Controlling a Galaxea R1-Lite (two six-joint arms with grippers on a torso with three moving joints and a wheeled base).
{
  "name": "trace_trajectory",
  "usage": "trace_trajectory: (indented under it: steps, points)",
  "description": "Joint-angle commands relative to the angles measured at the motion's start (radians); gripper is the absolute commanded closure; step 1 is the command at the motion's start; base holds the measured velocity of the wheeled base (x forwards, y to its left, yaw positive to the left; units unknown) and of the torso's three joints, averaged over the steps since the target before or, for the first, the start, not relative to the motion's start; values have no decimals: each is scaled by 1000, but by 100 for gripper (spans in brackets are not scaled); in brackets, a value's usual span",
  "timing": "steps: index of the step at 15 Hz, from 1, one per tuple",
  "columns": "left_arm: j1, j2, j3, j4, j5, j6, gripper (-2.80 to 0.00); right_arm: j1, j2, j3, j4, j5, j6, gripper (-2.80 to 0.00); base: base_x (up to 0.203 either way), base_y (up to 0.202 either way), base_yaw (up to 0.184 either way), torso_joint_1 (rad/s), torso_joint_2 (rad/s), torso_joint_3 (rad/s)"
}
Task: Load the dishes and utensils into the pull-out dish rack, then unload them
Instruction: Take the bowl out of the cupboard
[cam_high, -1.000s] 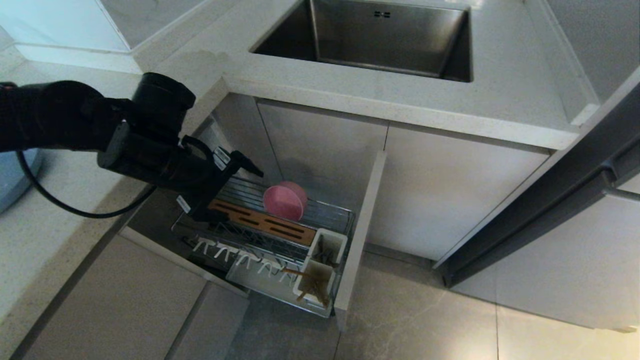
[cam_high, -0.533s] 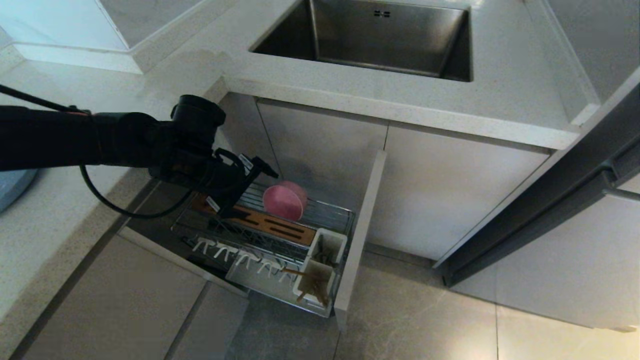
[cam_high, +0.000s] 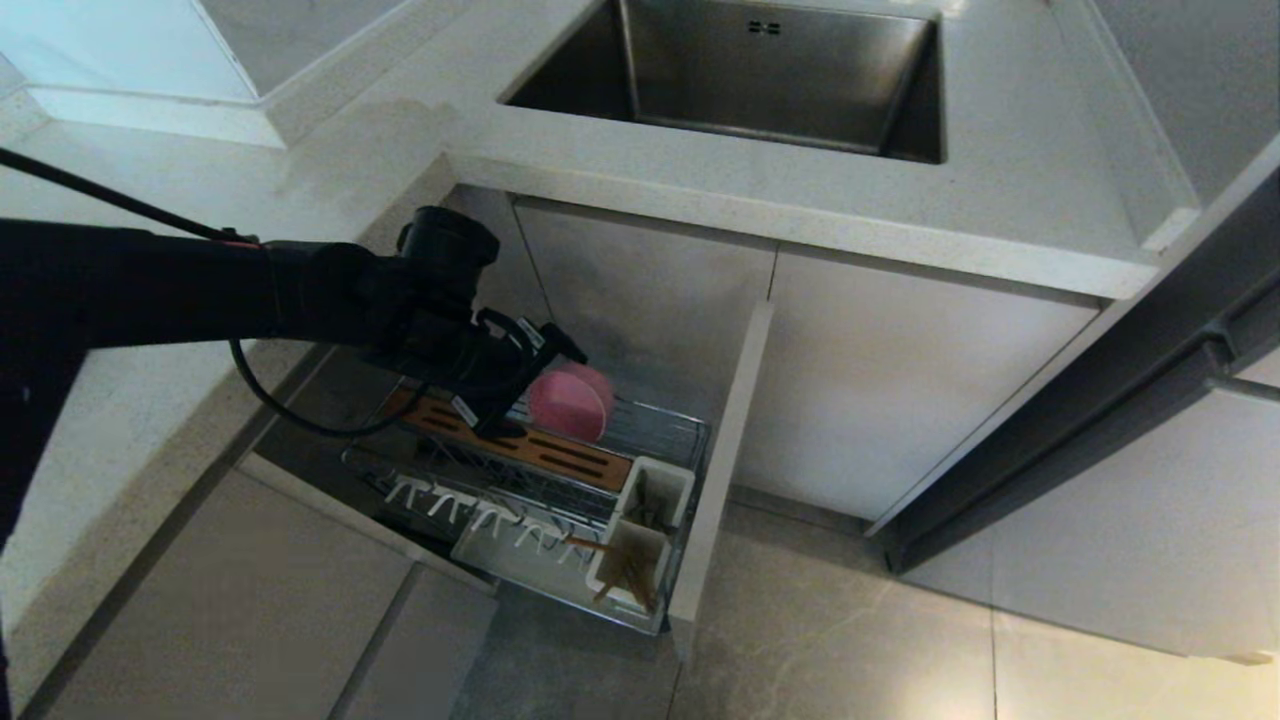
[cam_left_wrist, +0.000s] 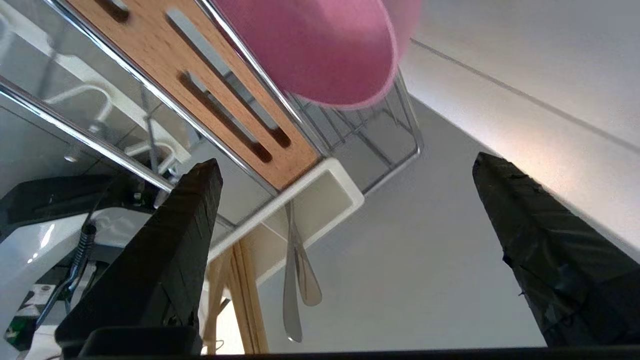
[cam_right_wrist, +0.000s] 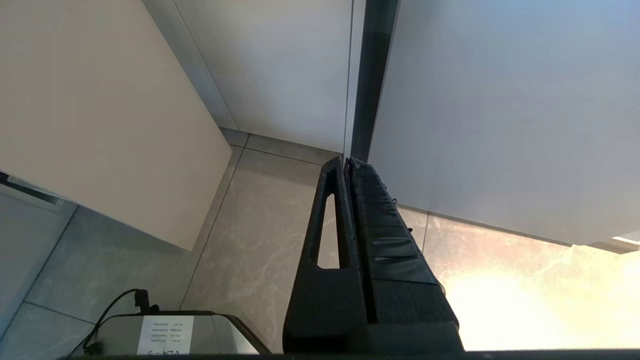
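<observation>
Left wrist view is showing the left gripper (cam_left_wrist: 345, 195) gaping empty beside the small pink round plastic bowl (cam_left_wrist: 320, 45), which is leaning in the chrome wire pull-out dish rack (cam_high: 640, 440); a mistimed closing risks nudging it over.

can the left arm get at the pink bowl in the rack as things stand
Probably yes. The left end effector is open right beside the pink bowl, which stands on edge in the pull-out dish rack with nothing between them.
</observation>
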Motion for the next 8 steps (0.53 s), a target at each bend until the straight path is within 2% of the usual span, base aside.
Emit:
trace_trajectory:
  steps: [1,8]
  points:
    - [-9,6,-5,0,4,-7,-280,0,-1,0,0,0,0,0,0,0,0,0,0,0]
    - [-19,97,-54,-61,70,-1,-280,0,-1,0,0,0,0,0,0,0,0,0,0,0]
